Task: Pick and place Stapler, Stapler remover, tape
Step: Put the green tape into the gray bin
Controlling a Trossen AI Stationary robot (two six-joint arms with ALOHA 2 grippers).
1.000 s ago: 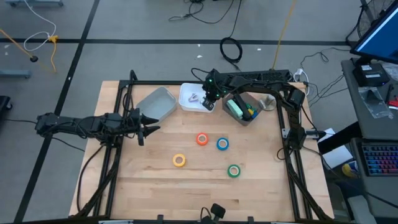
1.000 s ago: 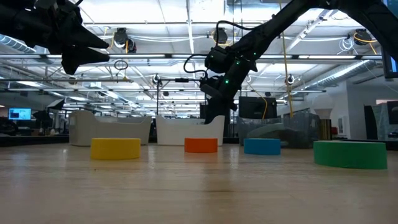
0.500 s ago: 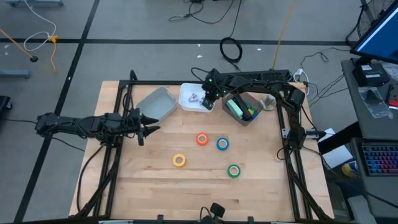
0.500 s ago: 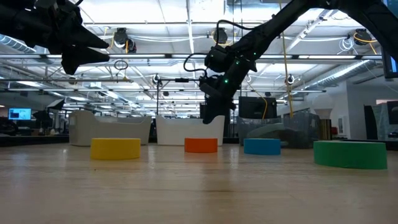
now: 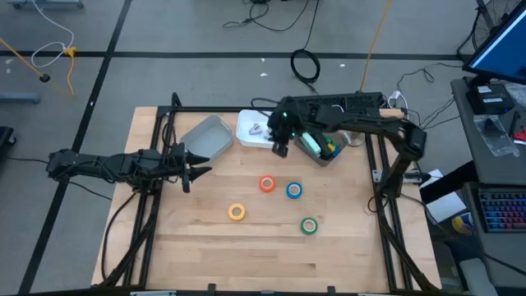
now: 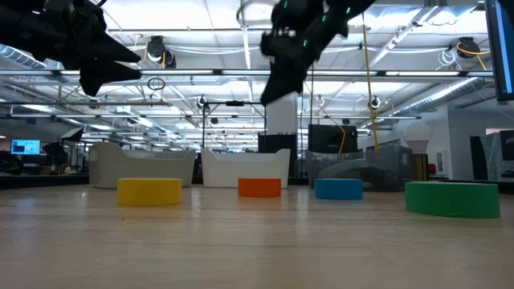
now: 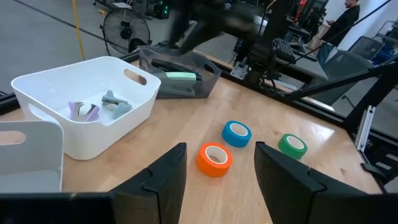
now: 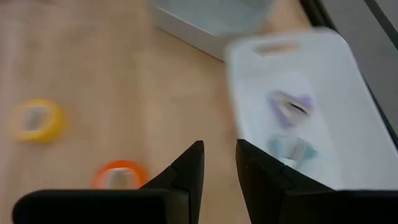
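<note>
the four tape rolls sit loose on the bare table, none of them binned: the red-orange roll lies nearest, just beyond our right gripper, the blue roll is beside it a little further out, and the yellow roll and green roll lie well apart from the pincer. tucked behind it is the white bin, holding two small remover-like pieces, one purple and one pale blue. off to its other side the dark bin carries a green stapler-like thing.

our right gripper hangs high above the white bin's near edge, its fingers a narrow gap apart and nothing between them. we judge the removers are placed and the tape comes next. to do it well, we'd centre over the red-orange roll, spread wide enough to straddle the ring, drop straight down and pinch across the rim.

our left gripper waits far off at the table's side by the grey bin, fingers parted, empty.
</note>
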